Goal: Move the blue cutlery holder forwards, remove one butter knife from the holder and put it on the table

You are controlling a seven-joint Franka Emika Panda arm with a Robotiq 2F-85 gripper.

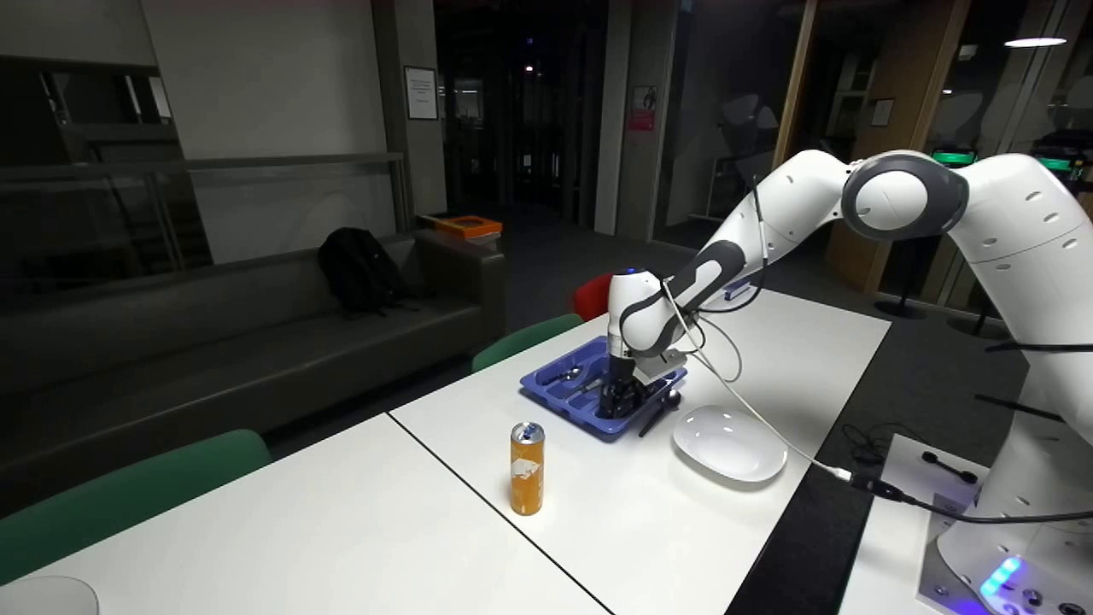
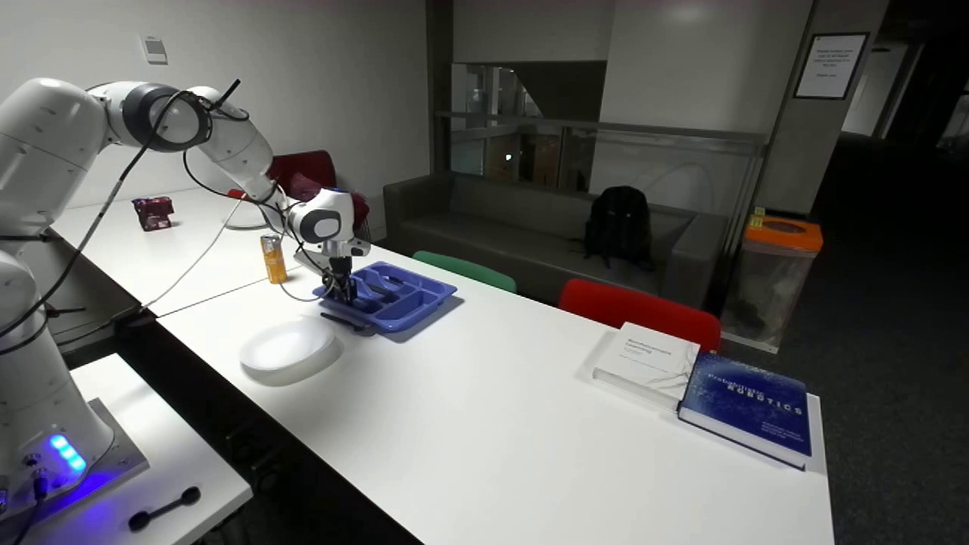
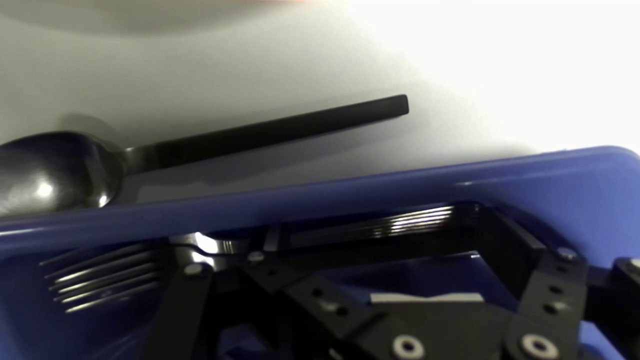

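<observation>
The blue cutlery holder lies on the white table; it also shows in an exterior view and, close up, in the wrist view. My gripper points down into one of its end compartments, also in an exterior view. In the wrist view my gripper has its fingers spread wide, with stacked forks and a dark handle between or under them. Another fork lies left of the fingers. Other cutlery lies in further compartments; I cannot tell which piece is a butter knife.
A spoon with a black handle lies on the table beside the holder. A white plate and an orange can stand near it. A white book and a blue book lie at the table's end. A cable hangs from the arm.
</observation>
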